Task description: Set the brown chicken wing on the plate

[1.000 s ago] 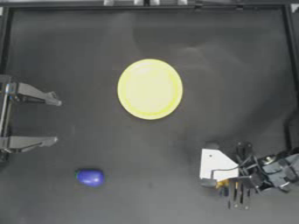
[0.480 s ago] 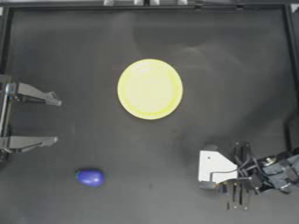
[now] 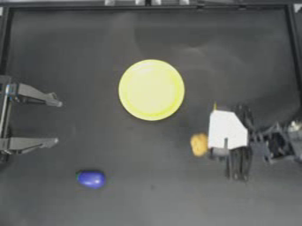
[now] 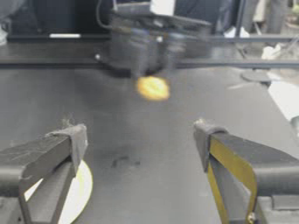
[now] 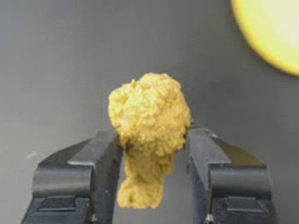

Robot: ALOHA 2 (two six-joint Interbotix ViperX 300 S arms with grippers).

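My right wrist view shows my right gripper [image 5: 152,142] clamping the chicken wing [image 5: 149,118], near the plate [image 5: 269,33].

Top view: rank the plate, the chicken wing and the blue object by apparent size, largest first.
1. Plate, by far the largest.
2. Blue object.
3. Chicken wing, held in the right gripper; it is partly hidden and nearer the camera, so ranks 2 and 3 are unsure.

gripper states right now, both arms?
Left gripper: open, empty, parked at the table's left edge.
Right gripper: shut on the brown chicken wing, off the plate.
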